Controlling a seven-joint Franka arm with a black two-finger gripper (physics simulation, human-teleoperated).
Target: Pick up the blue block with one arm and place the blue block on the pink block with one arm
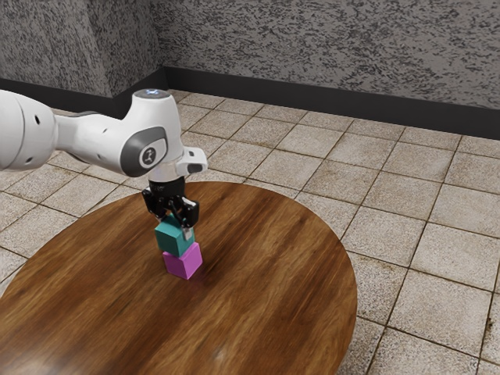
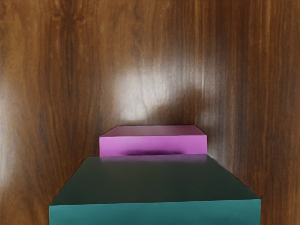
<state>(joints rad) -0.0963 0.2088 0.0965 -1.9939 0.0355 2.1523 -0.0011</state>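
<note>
My claw [image 1: 173,219] is hanging straight down over the round wooden table [image 1: 266,305], and it is pinching the blue block [image 1: 175,239], one finger on each of two opposite sides near the block's top. The block is really more teal than blue. It is sitting on top of the pink block [image 1: 184,262], bottom face touching the pink top, a little off-centre and twisted, so the edges of the two are not lining up.

From my hand's camera, the blue block [image 2: 154,187] is lying right under me, and a strip of the pink block [image 2: 153,138] is peeking out beyond its far edge, with bare wood grain [image 2: 70,70] running all around the pair.

The stack is standing toward the exterior view's left part of the table, on the far half. My white arm [image 1: 94,141] is coming in from the exterior view's left, above the table edge. Nothing is crowding the stack or my claw. Beyond the table, beige floor tiles [image 1: 406,203] are spreading out to a dark baseboard [image 1: 312,90] under a grey speckled wall [image 1: 328,39].
</note>
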